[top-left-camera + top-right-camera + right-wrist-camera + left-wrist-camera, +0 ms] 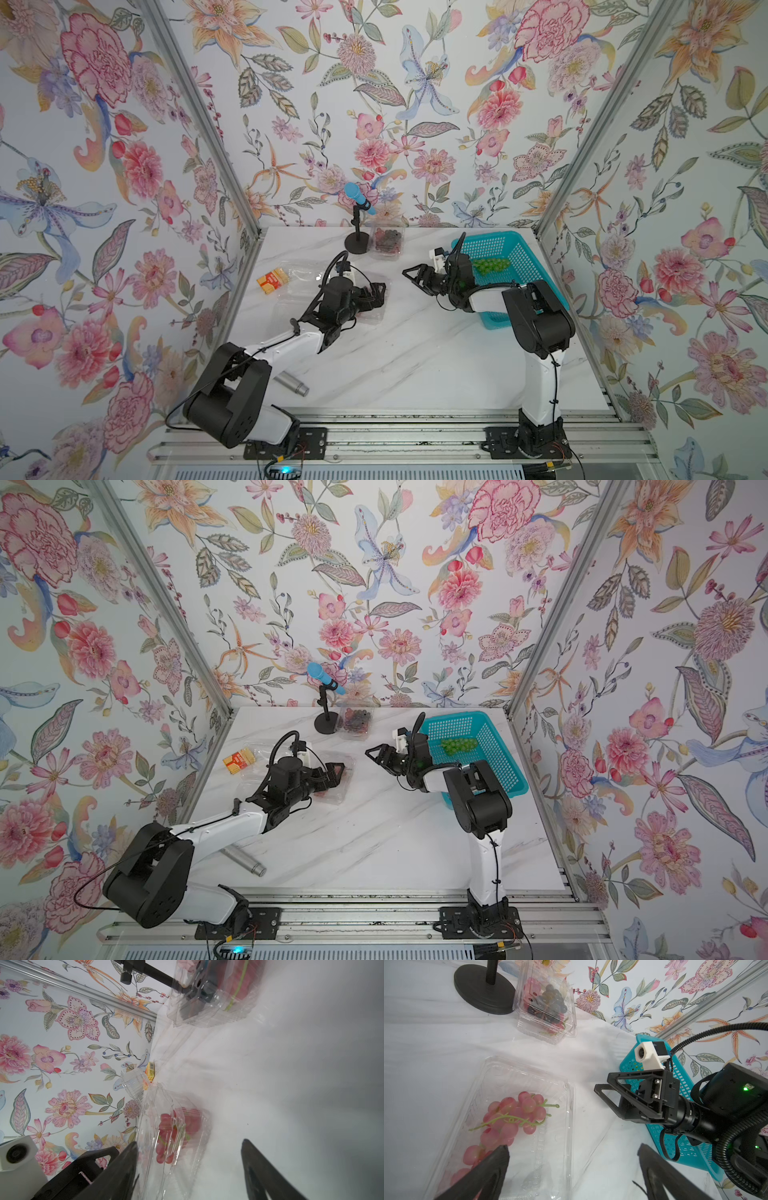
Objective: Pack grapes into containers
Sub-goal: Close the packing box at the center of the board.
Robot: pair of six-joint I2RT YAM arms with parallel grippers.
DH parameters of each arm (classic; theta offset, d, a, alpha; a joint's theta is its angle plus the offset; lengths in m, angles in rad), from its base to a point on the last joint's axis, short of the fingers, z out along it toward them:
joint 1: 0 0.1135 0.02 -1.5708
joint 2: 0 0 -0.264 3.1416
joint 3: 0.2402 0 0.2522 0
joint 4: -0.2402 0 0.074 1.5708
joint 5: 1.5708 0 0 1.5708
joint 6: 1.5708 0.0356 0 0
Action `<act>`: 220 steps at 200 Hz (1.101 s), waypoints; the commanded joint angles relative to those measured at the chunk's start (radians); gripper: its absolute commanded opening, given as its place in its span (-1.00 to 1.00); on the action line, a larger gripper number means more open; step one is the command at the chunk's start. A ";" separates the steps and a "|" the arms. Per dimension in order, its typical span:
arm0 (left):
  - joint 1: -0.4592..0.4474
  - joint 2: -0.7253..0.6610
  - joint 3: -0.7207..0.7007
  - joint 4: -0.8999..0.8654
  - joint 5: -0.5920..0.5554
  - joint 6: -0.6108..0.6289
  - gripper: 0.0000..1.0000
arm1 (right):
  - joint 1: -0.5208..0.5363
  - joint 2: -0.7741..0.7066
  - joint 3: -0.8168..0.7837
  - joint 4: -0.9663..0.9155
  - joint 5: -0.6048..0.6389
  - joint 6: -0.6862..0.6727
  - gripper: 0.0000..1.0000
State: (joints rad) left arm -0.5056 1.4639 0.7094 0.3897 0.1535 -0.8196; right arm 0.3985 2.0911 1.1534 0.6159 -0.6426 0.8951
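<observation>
Left gripper (572,1147) hangs low over the near end of the open box (569,1105), jaws spread wide and holding nothing. The red grapes (510,1120) lie inside that box on its ribbed floor; so this bunch looks packed, and the step in hand reads as finishing this box off.

Right gripper (188,1142) hovers above the table (415,353), pointing at the same box from the other side; jaws apart, nothing between them; near the box, not touching it.

In the right wrist view a clear flap of the box stands tilted up beside the fruit; that looks like the lid, not yet down. My call for the next move: fold it over and press until it snaps, one arm steadying the thin plastic while the other pushes; the shell looks flimsy and could skid on the smooth top.

At the back, just beside the microphone stand (356,243), another box (388,251) looks shut, with the dark grapes (388,237) inside.

The green grapes (490,265) lie in the teal basket (521,249), behind the right wrist; once the lid is down, they want fetching. Clear plastic shows by the orange carton (272,280), well apart from the basket; whether it is an open lid I cannot tell.
</observation>
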 commanded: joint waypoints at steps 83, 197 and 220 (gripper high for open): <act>-0.025 0.076 -0.043 0.098 0.020 -0.023 0.99 | 0.074 0.176 0.191 0.011 -0.036 0.053 0.05; -0.025 0.093 -0.080 0.118 0.020 -0.023 1.00 | 0.083 0.216 0.194 0.082 -0.040 0.106 -0.40; -0.024 0.093 -0.084 0.118 0.018 -0.023 0.99 | 0.087 0.221 0.202 0.085 -0.038 0.111 -0.41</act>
State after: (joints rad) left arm -0.5232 1.5394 0.6460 0.5129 0.1757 -0.8310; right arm 0.4786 2.2913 1.3380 0.6601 -0.6739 0.9833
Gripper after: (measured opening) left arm 0.997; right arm 0.299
